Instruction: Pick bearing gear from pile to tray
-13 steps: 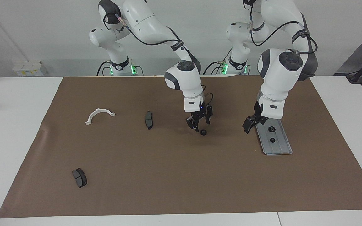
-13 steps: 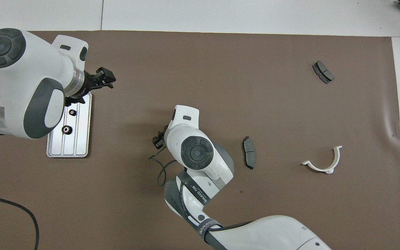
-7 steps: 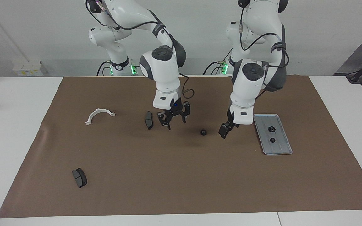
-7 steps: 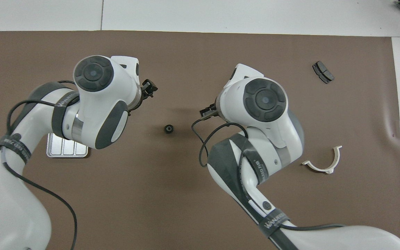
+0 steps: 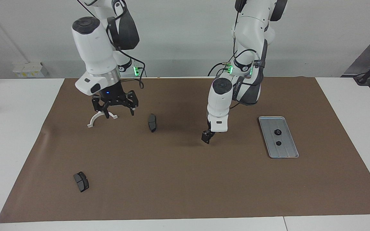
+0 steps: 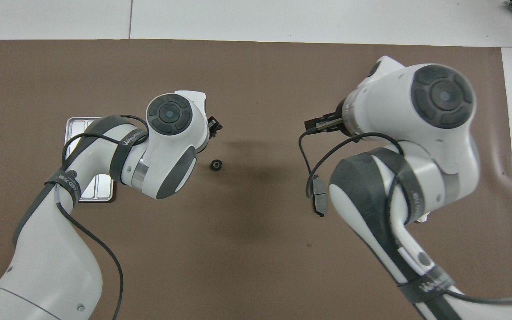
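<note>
While the loose gear lies by itself on the middle of the brown mat, well apart from the tray and toward the right arm's end of the table from it, it is hidden in the facing view by the left gripper, which is held low over it; whether the gear is touched cannot be told, and the state of that gripper's fingers cannot be told either, since they are seen edge-on. Seen from overhead, the gear is bare on the mat with nothing closed around it.

The tray is laid flat toward the left arm's end of the mat, its ridges running lengthwise; two small gears are seen inside it, one nearer to the robots than the other, apart from each other; seen from overhead, most of the tray is covered by the left arm.

The right gripper is held high over the mat, off to the side of the white half-ring, its fingers spread wide and nothing held between them. One brake pad is seen between the half-ring and the loose gear; a second brake pad lies farther from the robots, near the mat's corner at the right arm's end.

The mat is spread over a white table; a plain pale wall is seen at the robots' backs.
</note>
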Action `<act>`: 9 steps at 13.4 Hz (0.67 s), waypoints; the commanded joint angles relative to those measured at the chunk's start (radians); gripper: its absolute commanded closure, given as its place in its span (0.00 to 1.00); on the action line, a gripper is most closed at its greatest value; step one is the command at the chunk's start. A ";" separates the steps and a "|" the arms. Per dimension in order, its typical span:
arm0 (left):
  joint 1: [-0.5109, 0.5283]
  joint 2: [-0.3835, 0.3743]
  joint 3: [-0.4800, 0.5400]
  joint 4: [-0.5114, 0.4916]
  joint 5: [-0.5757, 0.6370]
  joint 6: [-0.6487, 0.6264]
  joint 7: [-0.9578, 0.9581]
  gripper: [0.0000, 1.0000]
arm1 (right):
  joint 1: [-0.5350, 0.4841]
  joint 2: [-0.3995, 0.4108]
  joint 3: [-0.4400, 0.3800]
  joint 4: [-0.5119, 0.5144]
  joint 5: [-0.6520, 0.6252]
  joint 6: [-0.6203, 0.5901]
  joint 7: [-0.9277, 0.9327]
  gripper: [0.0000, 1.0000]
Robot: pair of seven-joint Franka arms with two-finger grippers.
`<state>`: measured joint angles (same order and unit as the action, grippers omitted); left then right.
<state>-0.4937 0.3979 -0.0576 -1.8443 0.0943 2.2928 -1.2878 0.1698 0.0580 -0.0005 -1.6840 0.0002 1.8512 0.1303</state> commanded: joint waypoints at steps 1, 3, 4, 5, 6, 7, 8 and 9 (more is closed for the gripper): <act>-0.029 -0.014 0.015 -0.047 0.024 0.033 -0.059 0.33 | -0.068 -0.018 0.013 0.097 0.023 -0.180 0.005 0.00; -0.040 -0.024 0.016 -0.102 0.024 0.104 -0.068 0.46 | -0.091 -0.018 0.013 0.160 0.023 -0.263 0.008 0.00; -0.040 -0.022 0.016 -0.105 0.024 0.122 -0.068 0.53 | -0.101 -0.020 0.013 0.176 0.023 -0.283 0.008 0.00; -0.042 -0.022 0.018 -0.104 0.024 0.117 -0.068 0.53 | -0.105 -0.018 0.014 0.185 0.024 -0.285 0.008 0.00; -0.046 -0.024 0.018 -0.104 0.024 0.116 -0.068 0.53 | -0.104 -0.020 0.014 0.188 0.024 -0.286 0.008 0.00; -0.046 -0.024 0.018 -0.104 0.024 0.114 -0.070 0.55 | -0.102 -0.021 0.014 0.184 0.023 -0.287 0.008 0.00; -0.046 -0.024 0.018 -0.104 0.024 0.106 -0.068 0.55 | -0.102 -0.033 0.014 0.173 0.023 -0.294 0.008 0.00; -0.048 -0.027 0.016 -0.104 0.024 0.096 -0.068 0.55 | -0.105 -0.033 0.014 0.173 0.023 -0.317 0.005 0.00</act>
<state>-0.5190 0.3948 -0.0572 -1.9155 0.0951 2.3846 -1.3288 0.0840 0.0220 0.0019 -1.5225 0.0003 1.5719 0.1311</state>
